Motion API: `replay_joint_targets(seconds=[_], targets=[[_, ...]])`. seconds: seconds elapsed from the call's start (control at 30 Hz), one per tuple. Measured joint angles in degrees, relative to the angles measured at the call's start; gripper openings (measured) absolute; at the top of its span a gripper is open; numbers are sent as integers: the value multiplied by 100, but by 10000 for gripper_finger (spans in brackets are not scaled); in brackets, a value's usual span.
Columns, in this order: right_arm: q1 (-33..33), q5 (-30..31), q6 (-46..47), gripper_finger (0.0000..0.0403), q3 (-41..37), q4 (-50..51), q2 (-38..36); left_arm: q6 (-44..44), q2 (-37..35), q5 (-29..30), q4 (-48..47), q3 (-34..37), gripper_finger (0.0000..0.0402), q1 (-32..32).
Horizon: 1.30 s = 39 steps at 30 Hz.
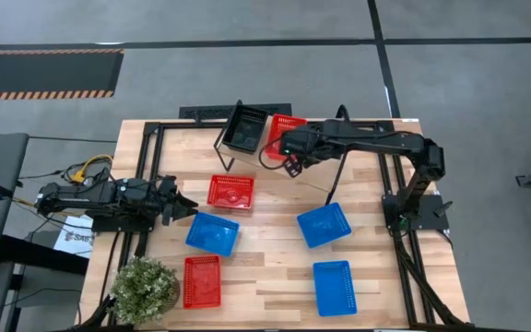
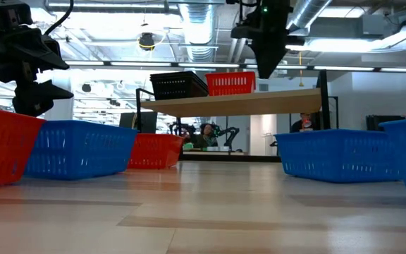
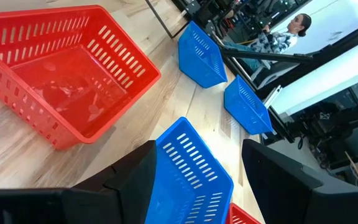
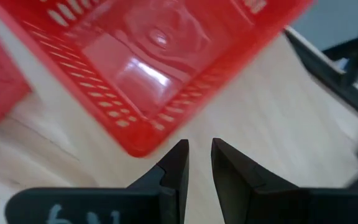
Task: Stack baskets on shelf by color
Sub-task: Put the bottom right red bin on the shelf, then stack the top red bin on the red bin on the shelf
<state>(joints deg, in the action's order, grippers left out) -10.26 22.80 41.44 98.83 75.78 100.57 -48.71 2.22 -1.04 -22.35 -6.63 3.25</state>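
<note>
A red basket [image 1: 284, 135] and a black basket [image 1: 245, 127] sit side by side on the shelf [image 2: 238, 104]. My right gripper [image 1: 291, 164] hovers just above the shelf board beside the red basket [image 4: 148, 62], fingers open by a narrow gap. My left gripper [image 1: 184, 207] is partly open and raised over the corner of a blue basket [image 3: 188, 180] that rests on the table; its fingers stand on either side of that corner. Two more red baskets [image 1: 231, 192], [image 1: 202, 281] and two more blue baskets [image 1: 324, 224], [image 1: 335, 288] lie on the table.
A potted plant [image 1: 144, 288] stands at the table's near left corner. The shelf's thin black legs [image 1: 337, 180] reach down to the tabletop. Bare wood lies in the middle between the red and blue baskets. People sit in the room beyond the table [image 3: 291, 28].
</note>
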Motion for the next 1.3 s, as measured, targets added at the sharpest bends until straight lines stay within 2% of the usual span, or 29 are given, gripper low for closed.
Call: replay_joint_targets(seconds=[0.43,0.63,0.8,0.9,1.03,1.17,1.3], targets=[[0,-138,-483,91,0,-588,0,-2,0,18,-4,-2,225,0],[54,-249,-303,91,30,-309,-84,-15,-1,16,-3,-2,225,0],[255,-829,284,91,382,-148,-306,-59,0,-8,-2,0,225,0],[592,-1206,594,91,461,-501,-407,-106,-1,-10,-2,-1,225,0],[1281,-1245,354,91,463,-1090,-264,-107,0,-10,-2,-2,225,0],[1738,-1174,389,92,465,-1864,227,-107,-2,0,-2,-2,225,0],[1860,-1093,511,105,455,-2682,864,-107,9,62,-12,-1,225,0]])
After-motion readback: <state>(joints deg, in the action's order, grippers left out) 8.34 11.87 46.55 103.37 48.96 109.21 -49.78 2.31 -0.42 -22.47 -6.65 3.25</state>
